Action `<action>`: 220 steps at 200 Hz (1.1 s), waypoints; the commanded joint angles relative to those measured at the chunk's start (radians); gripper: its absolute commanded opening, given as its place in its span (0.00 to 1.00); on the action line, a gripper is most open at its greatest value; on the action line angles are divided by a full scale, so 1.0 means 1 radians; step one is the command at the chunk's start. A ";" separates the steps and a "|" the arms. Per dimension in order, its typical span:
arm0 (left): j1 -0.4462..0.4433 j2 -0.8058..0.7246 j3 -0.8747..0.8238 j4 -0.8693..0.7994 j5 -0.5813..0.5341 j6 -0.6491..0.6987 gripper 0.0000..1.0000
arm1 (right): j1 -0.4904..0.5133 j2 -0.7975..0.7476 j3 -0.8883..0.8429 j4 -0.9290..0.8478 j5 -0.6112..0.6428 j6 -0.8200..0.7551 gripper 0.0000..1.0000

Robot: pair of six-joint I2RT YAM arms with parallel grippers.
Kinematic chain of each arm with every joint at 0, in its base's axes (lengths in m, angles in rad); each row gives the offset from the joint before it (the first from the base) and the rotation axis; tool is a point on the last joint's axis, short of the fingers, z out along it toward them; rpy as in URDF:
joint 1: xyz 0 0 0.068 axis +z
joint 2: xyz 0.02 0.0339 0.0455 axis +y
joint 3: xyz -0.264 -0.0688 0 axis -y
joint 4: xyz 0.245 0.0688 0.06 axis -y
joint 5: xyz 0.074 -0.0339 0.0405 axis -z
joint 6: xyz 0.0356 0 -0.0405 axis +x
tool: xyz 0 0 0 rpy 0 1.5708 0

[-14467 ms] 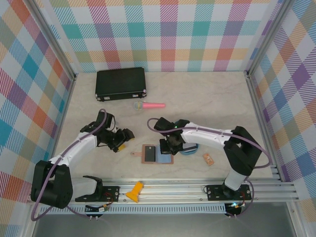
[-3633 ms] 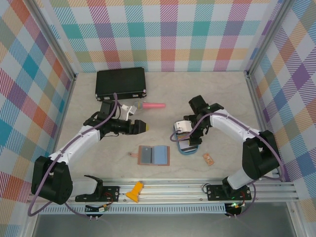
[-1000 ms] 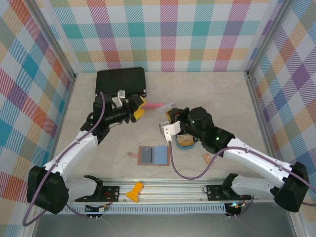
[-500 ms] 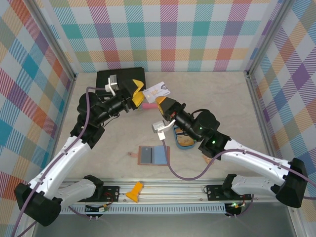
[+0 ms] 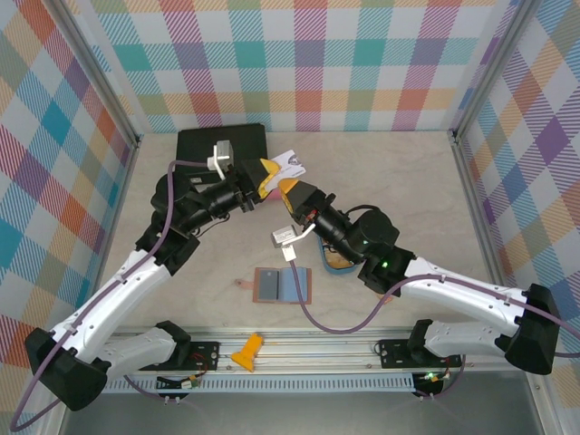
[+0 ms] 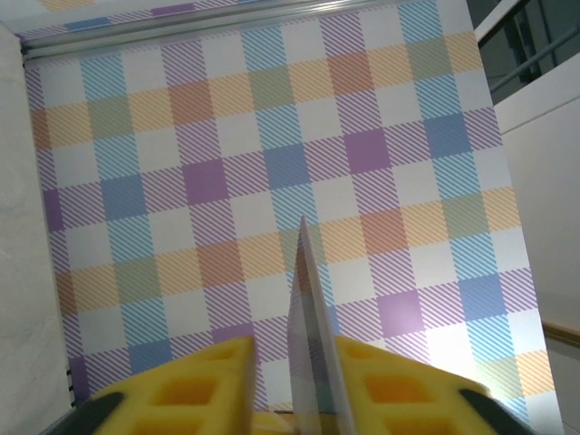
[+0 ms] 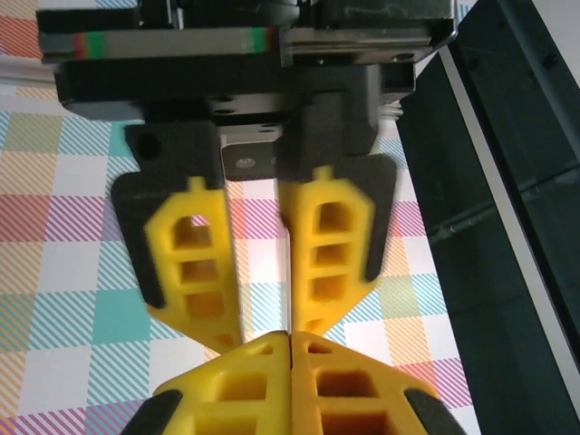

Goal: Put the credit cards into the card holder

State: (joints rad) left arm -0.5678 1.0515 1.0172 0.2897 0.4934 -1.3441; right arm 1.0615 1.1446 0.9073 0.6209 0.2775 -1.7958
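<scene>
Plaid walls (image 5: 362,54) box in your pale tabletop (image 5: 417,190). Your right hand (image 5: 293,192) is up in the upper middle of the overhead frame, its fingers pressed together on a white credit card (image 5: 292,163) that sticks out past them. Your left hand (image 5: 264,178) faces it from the left. Its yellow fingers (image 7: 196,251) stand slightly apart on either side of the card, one touching it. Below, at centre frame, the card holder (image 5: 283,285) lies open and flat on the tabletop.
</scene>
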 commanded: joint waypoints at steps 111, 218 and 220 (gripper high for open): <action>0.051 0.075 0.298 -0.549 0.312 1.448 0.00 | -0.084 -0.336 0.177 -1.040 -0.313 1.207 0.91; 0.082 0.176 0.367 -1.041 0.499 1.889 0.00 | -0.505 -0.037 0.448 -1.305 -1.060 1.725 0.61; 0.081 0.176 0.365 -1.039 0.501 1.889 0.00 | -0.506 -0.034 0.445 -1.305 -1.065 1.726 0.60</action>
State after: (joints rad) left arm -0.4881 1.2297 1.4029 -0.6632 0.9276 0.4324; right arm 0.5575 1.0809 1.3373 -0.5976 -0.6292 -0.1478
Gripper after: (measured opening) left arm 0.056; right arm 0.633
